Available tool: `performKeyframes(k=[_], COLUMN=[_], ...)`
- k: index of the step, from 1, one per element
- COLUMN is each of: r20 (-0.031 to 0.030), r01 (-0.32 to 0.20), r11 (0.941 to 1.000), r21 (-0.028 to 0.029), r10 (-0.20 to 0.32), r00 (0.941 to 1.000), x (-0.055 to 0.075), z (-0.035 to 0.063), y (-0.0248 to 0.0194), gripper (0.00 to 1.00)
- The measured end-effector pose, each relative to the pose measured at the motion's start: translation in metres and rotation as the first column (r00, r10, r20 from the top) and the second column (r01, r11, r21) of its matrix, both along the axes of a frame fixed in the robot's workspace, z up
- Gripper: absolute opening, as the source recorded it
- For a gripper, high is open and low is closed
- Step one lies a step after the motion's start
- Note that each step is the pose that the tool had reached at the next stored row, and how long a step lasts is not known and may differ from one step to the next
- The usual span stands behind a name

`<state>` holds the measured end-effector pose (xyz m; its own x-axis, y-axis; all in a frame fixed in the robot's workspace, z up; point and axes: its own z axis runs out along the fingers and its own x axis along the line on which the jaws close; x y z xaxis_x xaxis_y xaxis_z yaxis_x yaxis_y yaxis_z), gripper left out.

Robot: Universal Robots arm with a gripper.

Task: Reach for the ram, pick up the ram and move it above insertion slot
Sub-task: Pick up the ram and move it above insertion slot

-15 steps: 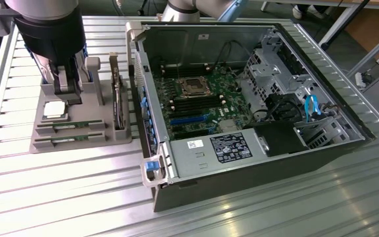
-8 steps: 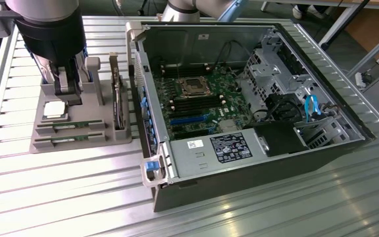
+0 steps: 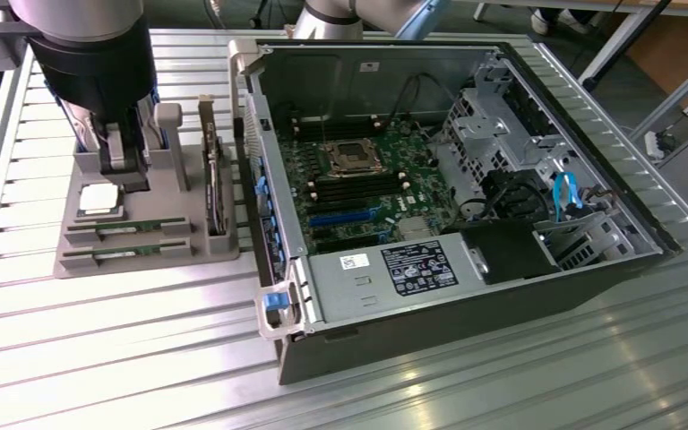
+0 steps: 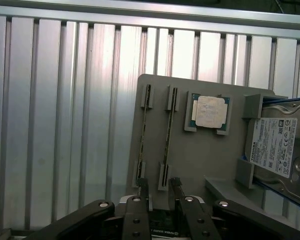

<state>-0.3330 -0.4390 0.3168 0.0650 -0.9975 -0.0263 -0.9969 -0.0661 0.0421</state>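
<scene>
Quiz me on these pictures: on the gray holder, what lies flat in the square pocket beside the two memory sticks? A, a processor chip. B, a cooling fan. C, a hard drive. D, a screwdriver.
A: a square silver processor chip lies flat in the pocket of the gray holder, right beside the memory sticks, while the hard drive sits farther over.
</scene>
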Motion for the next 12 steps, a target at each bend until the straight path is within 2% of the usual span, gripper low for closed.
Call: performKeyframes(k=[12], r20=[0.0000], r01=[-0.002], r11=[1.0000], r21=[0.0000], r10=[0.002], r00=[1.0000], x=[0.0000], z=[-0.0034], y=[0.0000], gripper=[0.30])
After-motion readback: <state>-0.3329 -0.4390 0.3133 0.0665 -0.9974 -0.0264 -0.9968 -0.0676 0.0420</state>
